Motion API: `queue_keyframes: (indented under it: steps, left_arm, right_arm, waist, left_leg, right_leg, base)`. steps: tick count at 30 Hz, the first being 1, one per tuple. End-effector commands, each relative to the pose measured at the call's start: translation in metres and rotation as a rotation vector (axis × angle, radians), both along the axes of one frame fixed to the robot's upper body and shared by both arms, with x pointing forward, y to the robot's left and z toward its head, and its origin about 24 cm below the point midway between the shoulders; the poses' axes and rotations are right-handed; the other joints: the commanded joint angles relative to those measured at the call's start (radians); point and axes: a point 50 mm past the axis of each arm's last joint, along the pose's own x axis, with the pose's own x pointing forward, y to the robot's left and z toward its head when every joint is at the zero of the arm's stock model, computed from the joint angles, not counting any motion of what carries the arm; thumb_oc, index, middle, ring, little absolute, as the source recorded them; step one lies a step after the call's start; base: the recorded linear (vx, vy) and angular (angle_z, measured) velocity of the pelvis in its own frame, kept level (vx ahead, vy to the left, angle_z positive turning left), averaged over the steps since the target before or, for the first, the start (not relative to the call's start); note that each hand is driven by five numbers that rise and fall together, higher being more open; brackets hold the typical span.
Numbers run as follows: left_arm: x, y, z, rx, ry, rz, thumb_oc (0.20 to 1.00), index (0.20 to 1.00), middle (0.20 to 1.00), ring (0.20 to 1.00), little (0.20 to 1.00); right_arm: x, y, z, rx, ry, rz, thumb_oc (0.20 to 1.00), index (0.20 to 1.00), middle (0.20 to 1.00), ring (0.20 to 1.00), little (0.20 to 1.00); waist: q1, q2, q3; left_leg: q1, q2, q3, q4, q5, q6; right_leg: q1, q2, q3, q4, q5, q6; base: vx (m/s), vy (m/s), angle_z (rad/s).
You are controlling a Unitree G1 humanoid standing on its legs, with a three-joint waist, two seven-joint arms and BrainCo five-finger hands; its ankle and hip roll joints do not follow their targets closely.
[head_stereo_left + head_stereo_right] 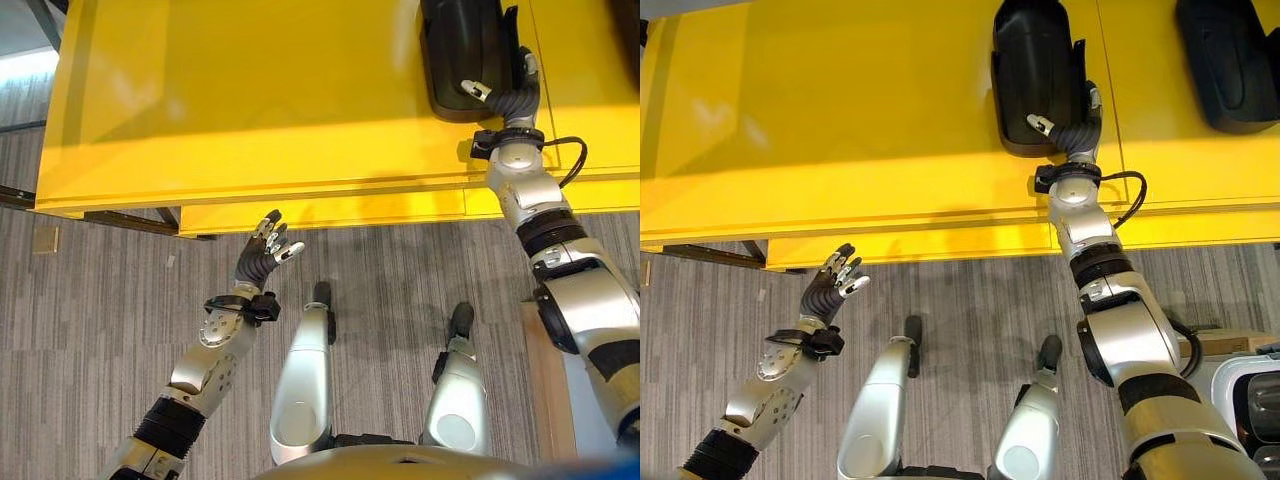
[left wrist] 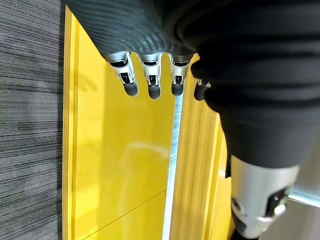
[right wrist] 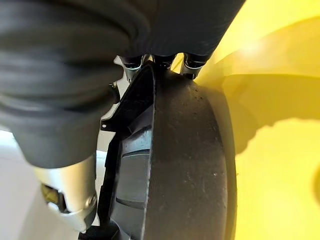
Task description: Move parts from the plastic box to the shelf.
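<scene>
Right robot hand [image 1: 1072, 122] on black part [image 1: 1033, 60] (shelf [image 1: 840, 130])

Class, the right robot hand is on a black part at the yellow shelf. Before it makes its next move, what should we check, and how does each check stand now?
1. Black part lies on the yellow shelf: ok, it lies on the top surface.
2. Right robot hand has let go of the part: ok, its fingers are open at the part's edge in the right wrist view.
3. Part sits clear of the shelf's front edge: ok, yellow surface shows between them.
4. Room beside the second black part: ok, a gap of shelf separates them.
5. Left robot hand is free and out of the way: ok, open, over the floor in front of the shelf.
6. Part sits flat and stable: cannot tell.
</scene>
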Motion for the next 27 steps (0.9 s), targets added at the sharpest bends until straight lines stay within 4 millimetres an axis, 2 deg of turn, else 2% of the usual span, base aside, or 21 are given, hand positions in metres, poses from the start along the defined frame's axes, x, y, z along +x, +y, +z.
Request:
queue_keyframes:
  steps: [1,10,13,14,16,20,27]
  left_arm:
    - [-0.005,-0.006,0.028,-0.031,-0.141,-0.035,1.000,1.000,1.000,1.000,1.000]
    - [-0.005,-0.004,0.029,-0.035,-0.142,-0.029,1.000,1.000,1.000,1.000,1.000]
    - [-0.005,-0.003,0.030,-0.033,-0.146,-0.028,1.000,1.000,1.000,1.000,1.000]
    - [-0.005,-0.002,0.030,-0.031,-0.147,-0.025,1.000,1.000,1.000,1.000,1.000]
    - [-0.005,-0.001,0.030,-0.031,-0.150,-0.024,1.000,1.000,1.000,1.000,1.000]
    - [-0.006,0.000,0.032,-0.025,-0.160,-0.022,1.000,1.000,1.000,1.000,1.000]
    - [-0.007,0.003,0.032,-0.019,-0.157,-0.021,1.000,1.000,1.000,1.000,1.000]
  right_arm:
    - [0.001,0.005,0.023,-0.004,-0.067,0.040,1.000,1.000,1.000,1.000,1.000]
    - [0.001,0.000,0.032,-0.004,-0.088,0.014,1.000,1.000,1.000,1.000,1.000]
    - [0.000,-0.008,0.040,-0.036,-0.103,-0.023,1.000,1.000,1.000,1.000,1.000]
    - [-0.003,-0.017,0.049,-0.053,-0.126,-0.062,1.000,1.000,1.000,1.000,1.000]
    - [-0.004,-0.021,0.053,-0.067,-0.135,-0.076,1.000,1.000,1.000,1.000,1.000]
    - [-0.013,-0.038,0.074,-0.117,-0.200,-0.149,1.000,1.000,1.000,1.000,1.000]
    - [-0.023,-0.047,0.088,-0.173,-0.268,-0.190,1.000,1.000,1.000,1.000,1.000]
  waist:
    - [0.032,0.016,0.021]
    - [0.032,0.011,0.021]
    - [0.030,0.007,0.021]
    - [0.028,0.004,0.020]
    - [0.027,0.003,0.020]
    - [0.017,-0.005,0.020]
    - [0.007,-0.010,0.019]
  left_leg:
    - [0.071,-0.042,0.051,-0.145,0.048,0.058]
    - [0.070,-0.042,0.052,-0.142,0.045,0.059]
    - [0.070,-0.040,0.051,-0.142,0.045,0.059]
    - [0.072,-0.039,0.051,-0.144,0.045,0.059]
    - [0.072,-0.038,0.051,-0.144,0.045,0.058]
    - [0.073,-0.034,0.053,-0.142,0.043,0.058]
    - [0.079,-0.029,0.053,-0.146,0.045,0.057]
  right_leg:
    - [-0.012,0.012,0.003,0.232,-0.175,-0.009]
    - [-0.013,0.014,0.004,0.234,-0.176,-0.009]
    - [-0.016,0.016,0.007,0.237,-0.177,-0.009]
    - [-0.019,0.018,0.008,0.239,-0.178,-0.009]
    - [-0.020,0.019,0.010,0.240,-0.178,-0.009]
    - [-0.025,0.023,0.012,0.246,-0.181,-0.009]
    - [-0.030,0.030,0.020,0.253,-0.185,-0.010]
  base:
    - [0.00,0.000,0.00]
    - [0.00,0.000,0.00]
    - [0.00,0.000,0.00]
    - [0.00,0.000,0.00]
    - [0.00,0.000,0.00]
    - [0.00,0.000,0.00]
    - [0.00,0.000,0.00]
